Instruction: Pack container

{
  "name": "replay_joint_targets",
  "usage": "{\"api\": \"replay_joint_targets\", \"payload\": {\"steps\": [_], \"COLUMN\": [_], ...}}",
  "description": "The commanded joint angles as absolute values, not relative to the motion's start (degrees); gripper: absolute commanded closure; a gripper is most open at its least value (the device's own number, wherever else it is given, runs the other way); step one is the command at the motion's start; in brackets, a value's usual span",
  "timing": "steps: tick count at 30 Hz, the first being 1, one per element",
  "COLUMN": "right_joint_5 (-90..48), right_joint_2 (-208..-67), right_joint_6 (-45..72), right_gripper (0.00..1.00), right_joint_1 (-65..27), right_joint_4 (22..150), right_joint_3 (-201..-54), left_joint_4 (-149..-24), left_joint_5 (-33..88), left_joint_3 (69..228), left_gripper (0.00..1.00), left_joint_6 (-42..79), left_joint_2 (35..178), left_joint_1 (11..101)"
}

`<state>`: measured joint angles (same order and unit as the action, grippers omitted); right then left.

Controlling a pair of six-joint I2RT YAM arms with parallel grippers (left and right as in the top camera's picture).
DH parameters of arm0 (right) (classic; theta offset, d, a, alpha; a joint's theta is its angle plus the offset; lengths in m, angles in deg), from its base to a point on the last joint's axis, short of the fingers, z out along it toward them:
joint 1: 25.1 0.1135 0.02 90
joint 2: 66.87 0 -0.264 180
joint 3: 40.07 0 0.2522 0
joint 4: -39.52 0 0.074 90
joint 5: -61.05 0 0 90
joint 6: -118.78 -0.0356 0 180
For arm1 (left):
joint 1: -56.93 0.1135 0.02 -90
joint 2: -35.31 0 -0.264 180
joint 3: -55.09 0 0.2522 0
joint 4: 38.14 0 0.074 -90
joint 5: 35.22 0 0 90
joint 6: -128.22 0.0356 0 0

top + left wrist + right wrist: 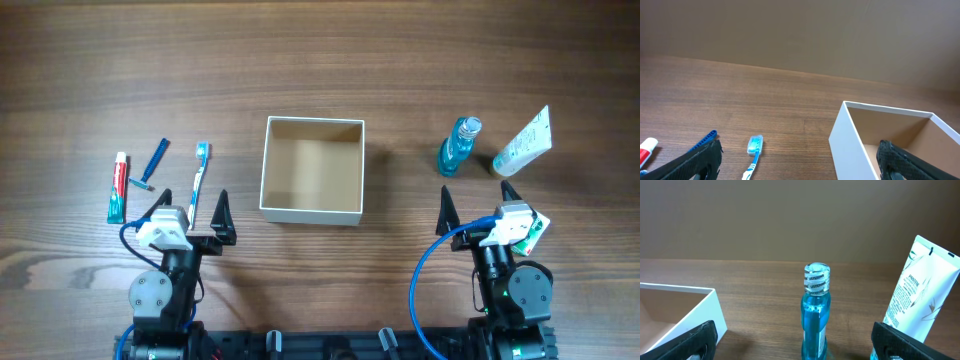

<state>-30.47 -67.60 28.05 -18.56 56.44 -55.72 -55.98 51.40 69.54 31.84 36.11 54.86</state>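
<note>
Overhead: the container (312, 165) sits mid-table between the left gripper (190, 212) and the right gripper (477, 197), both with jaws spread and empty.
Left wrist: a toothbrush (754, 149) lies left of the container.
Right wrist: the bottle (816, 320) reads LISTERINE and the tube (920, 292) reads PANTENE.

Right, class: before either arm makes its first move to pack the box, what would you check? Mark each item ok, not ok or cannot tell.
1. Container open-topped and empty: ok.
2. Left fingers open, holding nothing: ok.
3. Right fingers open, holding nothing: ok.
4. Listerine bottle upright, apart from the Pantene tube: ok.
5. Toothbrush lying apart from the razor: ok.
6. Bottle cap tightly closed: cannot tell.
</note>
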Motion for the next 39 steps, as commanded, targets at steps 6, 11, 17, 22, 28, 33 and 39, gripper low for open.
{"api": "replay_joint_targets", "payload": {"steps": [6,11,17,22,28,33,39], "right_joint_5": [-29.97,-29.97,-29.97,-29.97,-29.97,-29.97,-29.97], "right_joint_2": [-67.30,-67.30,-67.30,-67.30,-67.30,-67.30,-67.30], "right_joint_6": [28.64,28.64,28.66,28.64,28.64,28.66,28.66], "right_gripper": [0.00,0.00,0.00,0.00,0.00,0.00,0.00], "right_joint_1": [-18.86,-18.86,-18.86,-18.86,-18.86,-18.86,-18.86], "right_joint_4": [56.27,56.27,56.27,56.27,56.27,56.27,56.27], "right_joint_3": [-55.72,-55.72,-55.72,-55.72,-55.72,-55.72,-55.72], "left_joint_4": [-55.98,-55.98,-55.98,-55.98,-55.98,-55.98,-55.98], "left_joint_5": [50.09,50.09,50.09,50.09,50.09,50.12,50.12], "left_joint_3": [69.17,69.17,69.17,69.17,69.17,69.17,69.17], "left_gripper": [0.00,0.00,0.00,0.00,0.00,0.00,0.00], "left_joint_6": [31.30,31.32,31.30,31.32,31.32,31.32,31.32], "left_joint_2": [35.69,35.69,35.69,35.69,35.69,36.19,36.89], "left_joint_1": [55.34,55.34,55.34,55.34,55.34,54.93,54.90]}}
